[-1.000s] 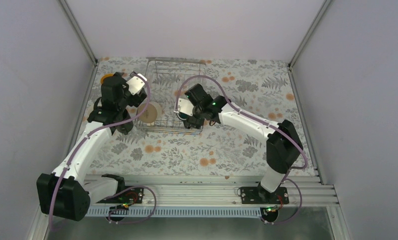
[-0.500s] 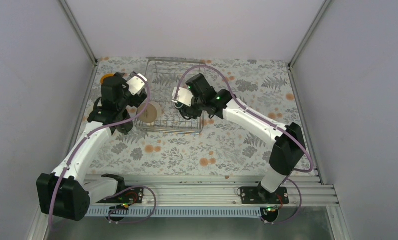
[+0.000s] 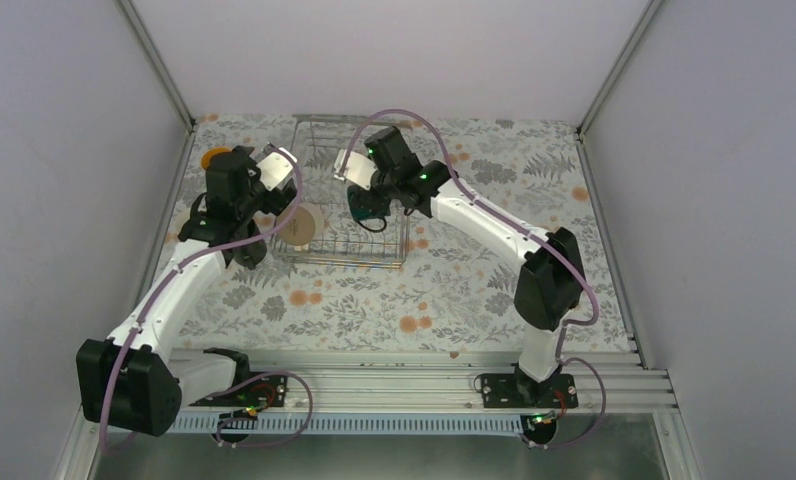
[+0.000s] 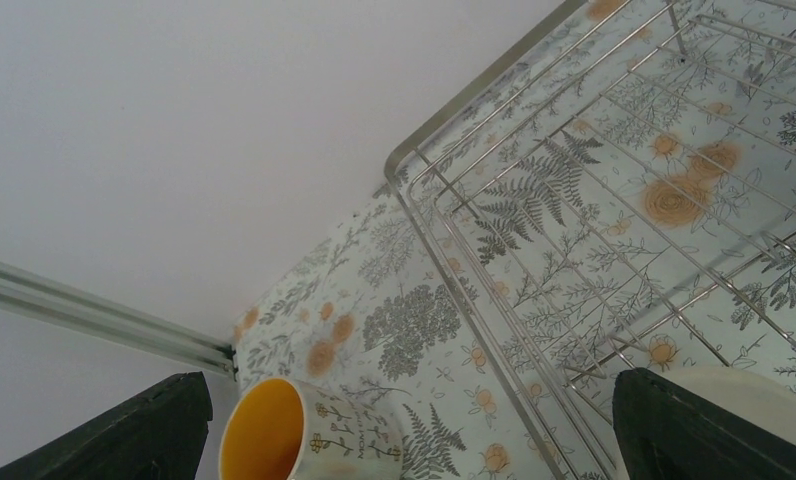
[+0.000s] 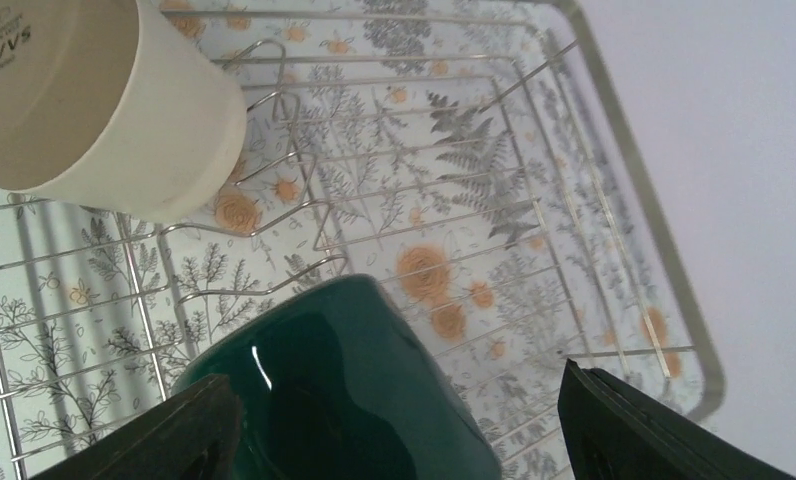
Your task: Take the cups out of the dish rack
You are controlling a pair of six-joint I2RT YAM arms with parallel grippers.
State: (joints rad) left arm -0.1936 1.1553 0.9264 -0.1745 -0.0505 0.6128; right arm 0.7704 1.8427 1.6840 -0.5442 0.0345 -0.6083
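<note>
Okay, I'm on the overhead. The dish rack (image 3: 354, 262) sits toward the back of the floral bench (image 3: 424, 300), a little left of centre, and both arms are reaching in toward it.

Right arm first. The right fingers (image 5: 654, 435) are over the rack's right half with the dark green cup (image 5: 344, 390) between them. On the wrist feed the cup fills the lower middle of the picture. Its left side is hard against the left-hand finger, and a narrow strip of rack wire shows between it and the other one. I read that as no grasp on the cup yet. From above, I get a flash of green (image 3: 360, 208) tucked under the wrist, above the wire floor.

Same feed, upper left: the cream cup (image 5: 94, 110) is leaning on the raised wire loops, flat end toward the lens with printed lettering on it. On the overhead it's in the rack's near-left corner (image 3: 300, 226), just inside the side rail.

Now the left arm. The left fingers (image 4: 144, 435) are spread wide, one at each bottom corner of the wrist picture, and they're gripping nothing. Between them I see the rack's far-left corner (image 4: 404, 165) and the patterned bench through the grid. The cream cup's pale rim (image 4: 744, 385) pokes out just behind the right-hand finger.

The yellow-orange cup (image 4: 304, 435) is outside the rack, on the bench by the left wall. It's yellow inside with a flower print outside, close beside the left-hand finger. From above it's a small orange disc (image 3: 214, 157) left of the rack.
</note>
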